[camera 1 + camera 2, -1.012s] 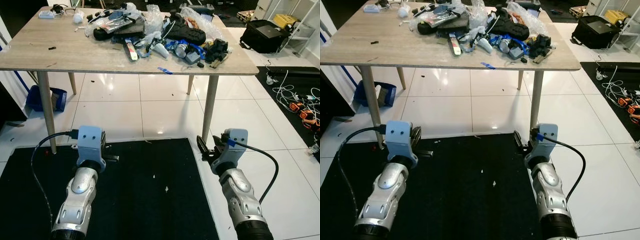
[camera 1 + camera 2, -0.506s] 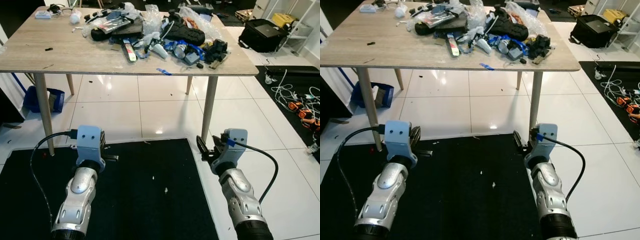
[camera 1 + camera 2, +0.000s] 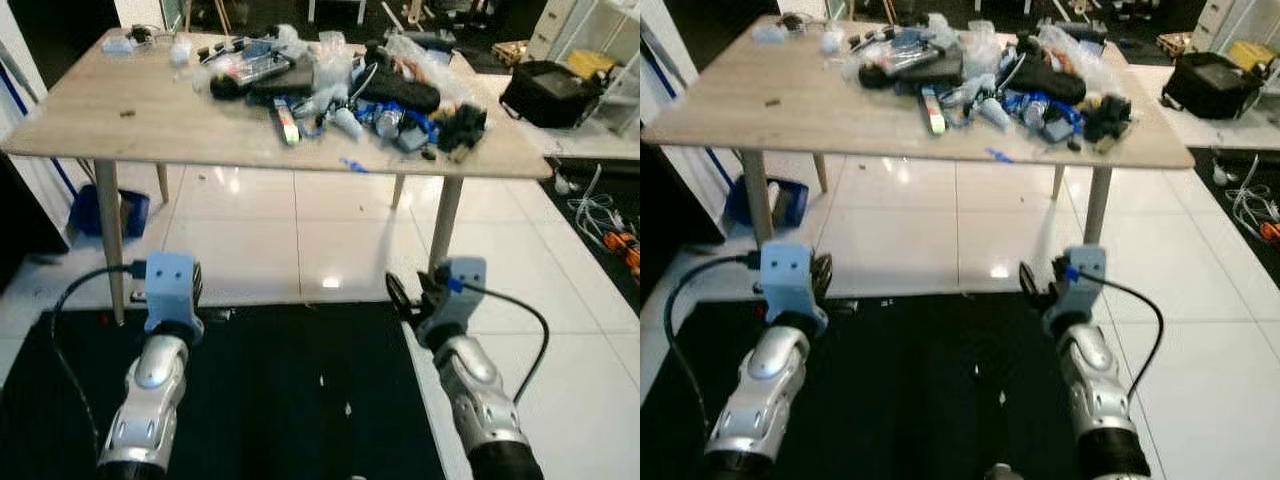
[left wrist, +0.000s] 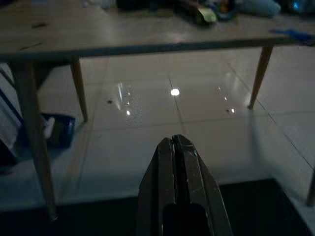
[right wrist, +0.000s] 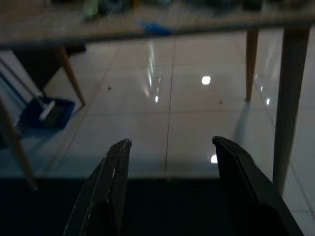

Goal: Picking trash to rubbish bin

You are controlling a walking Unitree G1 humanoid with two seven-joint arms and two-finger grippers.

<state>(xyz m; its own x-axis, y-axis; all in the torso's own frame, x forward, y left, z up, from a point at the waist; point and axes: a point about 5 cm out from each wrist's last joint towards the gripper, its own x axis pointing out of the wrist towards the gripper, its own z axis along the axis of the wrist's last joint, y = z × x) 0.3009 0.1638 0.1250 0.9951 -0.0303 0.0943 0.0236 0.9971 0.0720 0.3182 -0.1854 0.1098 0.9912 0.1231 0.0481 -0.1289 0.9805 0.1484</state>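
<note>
A table (image 3: 150,125) stands ahead of the robot, with a heap of trash (image 3: 350,85) on its top towards the far right and a few small items (image 3: 150,40) at its far left corner. Under the table's left side a dustpan (image 3: 105,210) sits on the tiled floor (image 3: 290,235), and a mat (image 3: 290,400) lies in front of the table, below both arms. To the right, beyond the table, a bag (image 3: 550,90) rests on the floor, with cables (image 3: 605,215) nearer along the right edge.

We see bright, slightly motion-blurred head views, with lamp glare mirrored on the glossy white floor tiles (image 3: 300,240). Our wrist views are dim and soft, the table (image 4: 98,34) shadowing the floor beneath.
</note>
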